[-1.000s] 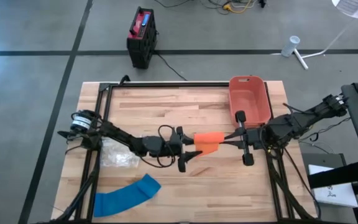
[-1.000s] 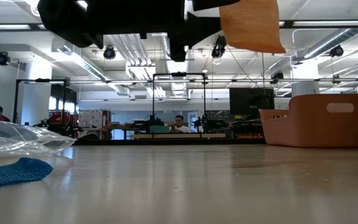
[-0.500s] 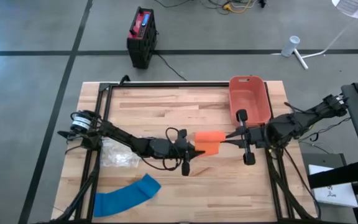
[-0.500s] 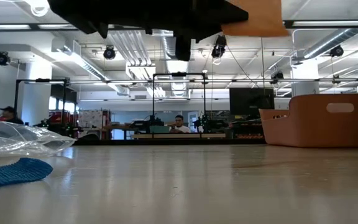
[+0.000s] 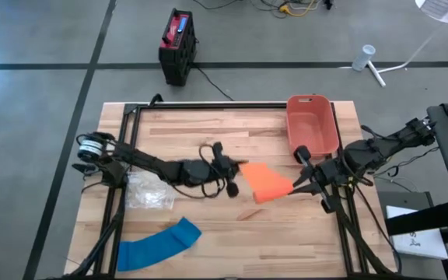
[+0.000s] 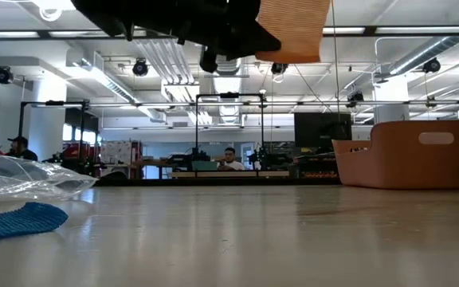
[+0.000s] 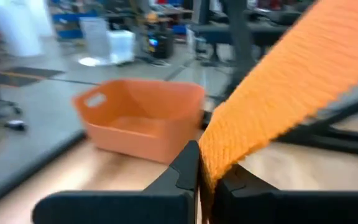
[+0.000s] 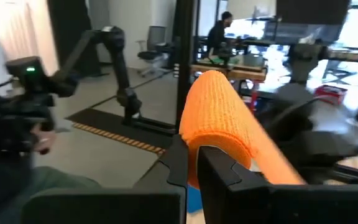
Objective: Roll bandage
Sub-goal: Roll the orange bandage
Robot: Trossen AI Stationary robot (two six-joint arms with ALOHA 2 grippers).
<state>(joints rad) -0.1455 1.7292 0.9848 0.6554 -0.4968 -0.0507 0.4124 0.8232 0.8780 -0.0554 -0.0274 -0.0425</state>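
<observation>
An orange bandage (image 5: 267, 183) hangs in the air above the table's middle, spanning slantwise between my two grippers. My left gripper (image 5: 239, 166) is shut on its left, farther end, and my right gripper (image 5: 294, 187) is shut on its right, nearer end. The low view shows the bandage (image 6: 293, 28) high above the tabletop. A blue bandage (image 5: 158, 245) lies flat near the table's front left. My left gripper (image 7: 199, 171) pinches the orange bandage's end (image 7: 211, 163) between its two fingers, coming in level from the table's left. The bandage is lifted clear and runs away from the fingers as a straight band. My right gripper (image 8: 191, 165) pinches the bandage's other end between its two fingers, level from the table's right. Just past the fingertips the bandage curves over in a rounded fold (image 8: 213, 118). The bandage hangs clear of the table.
An orange bin (image 5: 312, 124) stands at the table's far right, close behind the right arm. A crumpled clear plastic bag (image 5: 148, 193) lies at the left, under the left arm. People show in the room beyond the table.
My left gripper has moved right to the orange bandage, shut on its left end, then drawn it toward the far edge while rolling. The bandage, which lay level across the right gripper, now runs slantwise between both grippers. My right gripper has swung a little toward the near edge.
</observation>
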